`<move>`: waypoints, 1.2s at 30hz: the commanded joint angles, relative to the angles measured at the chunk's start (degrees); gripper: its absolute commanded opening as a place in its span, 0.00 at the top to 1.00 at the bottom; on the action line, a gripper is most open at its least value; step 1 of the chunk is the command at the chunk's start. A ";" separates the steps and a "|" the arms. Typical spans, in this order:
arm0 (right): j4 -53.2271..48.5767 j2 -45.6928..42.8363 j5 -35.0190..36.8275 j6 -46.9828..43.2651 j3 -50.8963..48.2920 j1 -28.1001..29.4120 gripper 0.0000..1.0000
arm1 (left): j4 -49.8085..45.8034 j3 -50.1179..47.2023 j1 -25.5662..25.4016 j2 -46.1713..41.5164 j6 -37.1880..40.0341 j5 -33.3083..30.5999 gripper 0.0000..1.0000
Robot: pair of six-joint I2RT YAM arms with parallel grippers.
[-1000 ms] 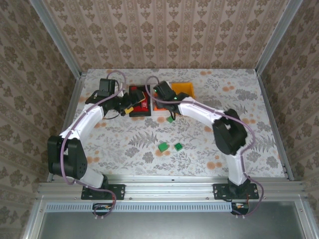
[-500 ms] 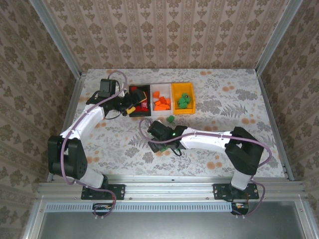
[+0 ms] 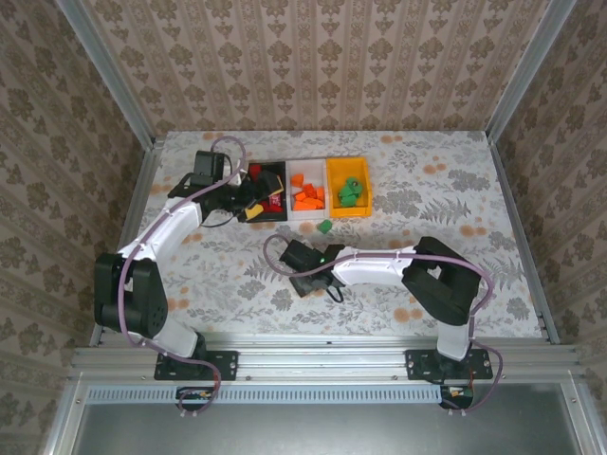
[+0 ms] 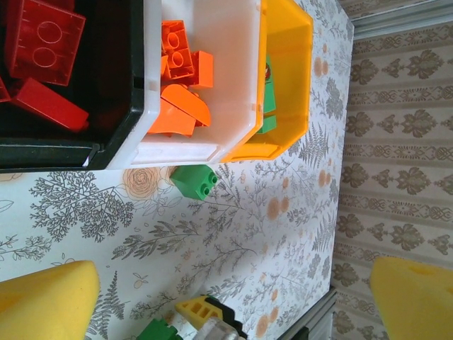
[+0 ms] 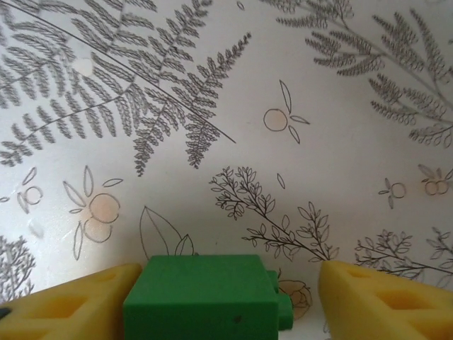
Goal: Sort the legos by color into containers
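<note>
- my right tool [image 5: 228, 276] is down low over the counter [image 5: 297, 106], toward the middle of it and well apart from the bins.
- its jaws stand partly open around a green brick [image 5: 202, 301] that lies flat on the counter.
- one pad [image 5: 67, 304] is against the brick's side. the other pad [image 5: 386, 301] stands apart from it, with a strip of counter showing between, so i have no grip on the brick.
- my left tool [image 4: 233, 283] is by the near edge of the black bin [image 4: 56, 154]. its yellow pads are spread wide and it holds nothing.
- the three bins sit joined in a row toward the far side of the counter: the black bin on the left, the white bin [image 4: 233, 134] in the middle and the yellow bin [image 4: 290, 85] on the right.
- red bricks [image 4: 42, 39] lie in the black bin, orange bricks [image 4: 185, 106] in the white bin and green bricks [image 3: 351, 192] in the yellow bin.
- a second green brick [image 4: 195, 180] lies on the counter just in front of the row, where the white and yellow bins meet. i cannot tell whether it touches them.
</note>
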 commanded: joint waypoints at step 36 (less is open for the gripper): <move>-4.30 16.50 4.27 -12.02 37.76 -31.69 0.41 | 1.86 1.04 -5.41 4.37 -0.06 6.33 0.00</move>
